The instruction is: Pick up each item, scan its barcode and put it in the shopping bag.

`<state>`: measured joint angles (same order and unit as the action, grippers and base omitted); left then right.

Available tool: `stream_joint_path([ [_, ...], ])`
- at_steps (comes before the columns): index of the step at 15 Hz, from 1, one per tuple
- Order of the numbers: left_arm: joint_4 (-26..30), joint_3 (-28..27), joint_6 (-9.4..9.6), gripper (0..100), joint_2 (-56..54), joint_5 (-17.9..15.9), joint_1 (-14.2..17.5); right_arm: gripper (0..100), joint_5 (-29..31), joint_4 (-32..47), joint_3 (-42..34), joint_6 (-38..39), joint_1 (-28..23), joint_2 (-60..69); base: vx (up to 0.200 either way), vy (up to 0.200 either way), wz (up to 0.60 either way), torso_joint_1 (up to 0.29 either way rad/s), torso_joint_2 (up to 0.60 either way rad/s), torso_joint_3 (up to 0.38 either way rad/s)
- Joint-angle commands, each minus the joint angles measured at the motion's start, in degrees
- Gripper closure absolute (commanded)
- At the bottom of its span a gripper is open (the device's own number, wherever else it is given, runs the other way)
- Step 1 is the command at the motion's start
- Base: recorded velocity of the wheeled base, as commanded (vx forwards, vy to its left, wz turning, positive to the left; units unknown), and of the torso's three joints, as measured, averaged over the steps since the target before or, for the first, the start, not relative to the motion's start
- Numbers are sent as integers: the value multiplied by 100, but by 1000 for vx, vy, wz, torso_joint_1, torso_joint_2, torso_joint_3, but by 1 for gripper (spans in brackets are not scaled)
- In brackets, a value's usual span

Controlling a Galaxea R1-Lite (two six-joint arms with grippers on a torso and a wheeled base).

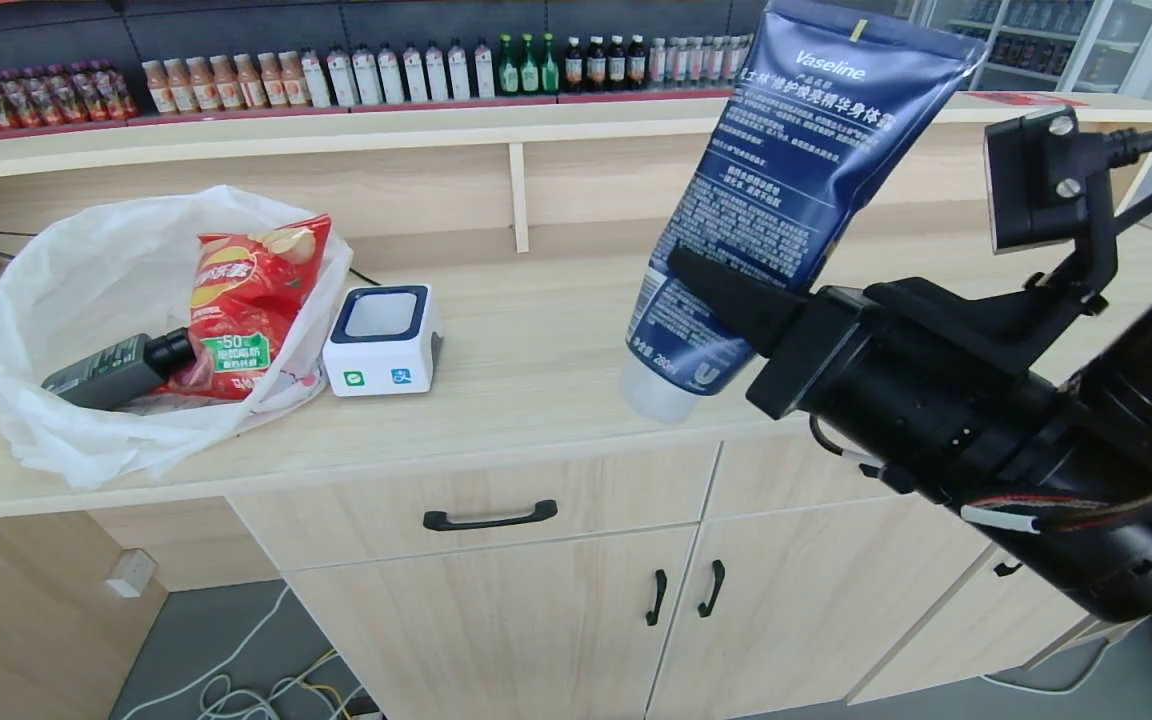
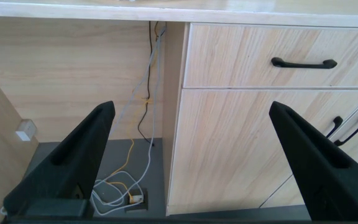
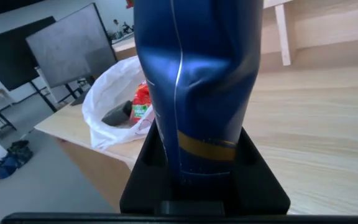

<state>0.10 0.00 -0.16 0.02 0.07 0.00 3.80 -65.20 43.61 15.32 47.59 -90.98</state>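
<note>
My right gripper (image 1: 736,300) is shut on a dark blue lotion tube (image 1: 786,170), held cap-down and tilted above the right part of the wooden counter (image 1: 536,370). In the right wrist view the blue tube (image 3: 197,81) stands pinched between the black fingers (image 3: 148,155). A white scanner box (image 1: 382,340) sits on the counter left of the tube. The white shopping bag (image 1: 96,300) lies open at the counter's left, holding a red chip packet (image 1: 246,300) and a dark bottle (image 1: 121,368). My left gripper (image 2: 191,162) hangs open in front of the counter, facing the cabinet front.
Drawer and cabinet doors with black handles (image 1: 489,519) run under the counter. A raised back ledge (image 1: 516,135) and shelves of bottles (image 1: 436,70) stand behind it. Cables (image 2: 135,174) lie on the floor beneath the counter's left end.
</note>
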Motion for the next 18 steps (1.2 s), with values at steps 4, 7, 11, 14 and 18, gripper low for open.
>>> stream_joint_path([
  [4,-1,0,-2,0,-2,1,0,100,-679,-556,-115,349,136,-289,0,0,0,0,0,0],
  [7,-1,0,-2,0,-2,1,0,100,-1233,-1232,-195,691,163,-482,0,0,0,0,0,0],
  [11,-1,0,-2,0,-2,1,0,100,-1356,-1610,-335,1069,374,-605,0,0,0,0,0,0],
  [14,-1,0,-2,0,-2,1,0,100,-1716,-2076,-370,1307,497,-702,0,0,0,0,0,0],
  [18,-1,0,-2,0,-2,1,0,100,-1778,-2480,-652,1658,558,-816,0,0,0,0,0,0],
])
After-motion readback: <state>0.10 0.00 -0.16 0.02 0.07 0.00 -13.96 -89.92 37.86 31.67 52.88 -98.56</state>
